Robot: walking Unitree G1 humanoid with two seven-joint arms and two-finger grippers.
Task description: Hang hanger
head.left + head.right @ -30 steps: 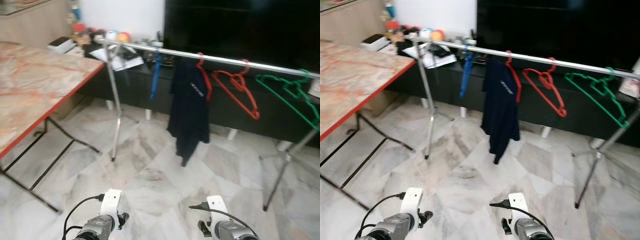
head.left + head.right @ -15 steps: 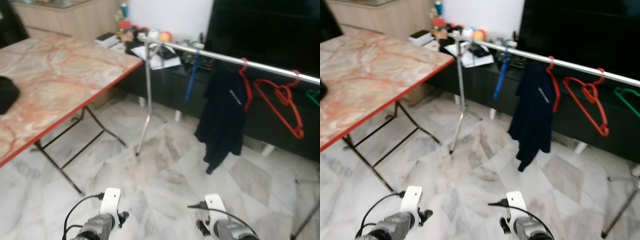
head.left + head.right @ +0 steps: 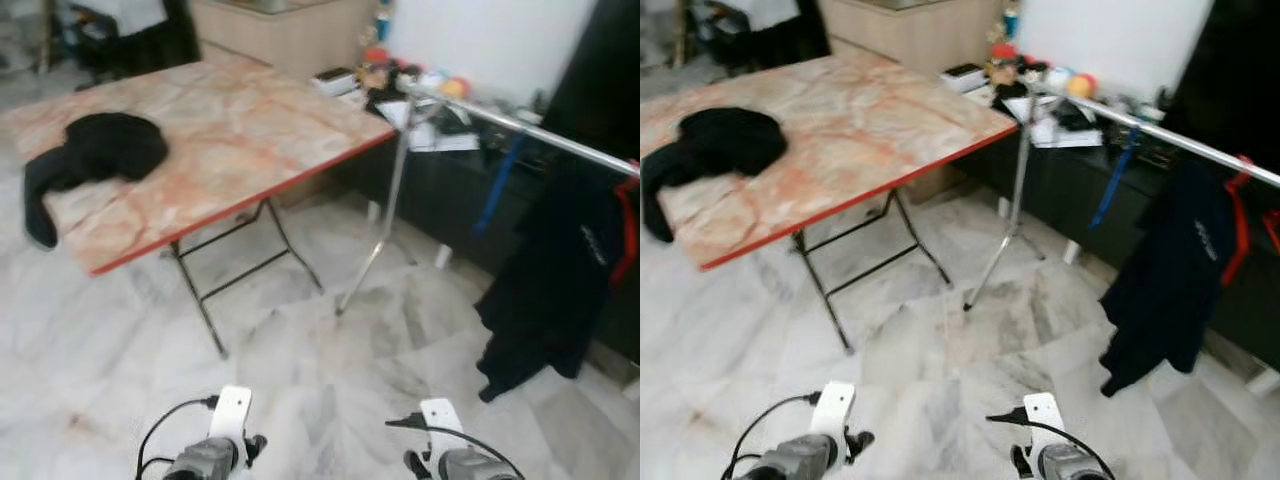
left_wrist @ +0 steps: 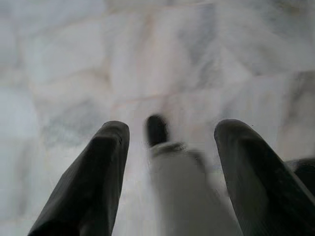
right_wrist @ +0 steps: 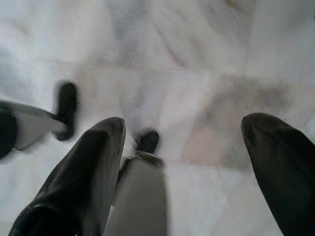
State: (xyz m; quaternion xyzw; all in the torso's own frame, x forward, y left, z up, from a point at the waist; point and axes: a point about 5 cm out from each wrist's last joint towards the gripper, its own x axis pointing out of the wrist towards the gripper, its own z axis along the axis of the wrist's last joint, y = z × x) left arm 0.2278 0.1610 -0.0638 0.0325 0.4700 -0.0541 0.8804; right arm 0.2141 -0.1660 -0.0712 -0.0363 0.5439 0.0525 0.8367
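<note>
A silver clothes rail (image 3: 520,125) on thin legs stands at the right. From it hang a dark garment (image 3: 560,290) on a red hanger (image 3: 630,225) and a blue strap-like item (image 3: 497,185). A black garment (image 3: 90,155) lies crumpled on the marble table (image 3: 240,130) at the left. Both arms hang low over the floor, the left arm (image 3: 215,455) and the right arm (image 3: 450,462). My left gripper (image 4: 170,162) is open with nothing between its fingers. My right gripper (image 5: 189,162) is open too and holds nothing.
The table has a red edge and black folding legs (image 3: 200,300). A dark low cabinet (image 3: 1060,170) with small clutter on top runs behind the rail. The floor (image 3: 330,370) is pale marble tile.
The camera has swung left: more of the table and the black garment have come into view, and the rail has slid to the right edge. Both arms hang as before.
</note>
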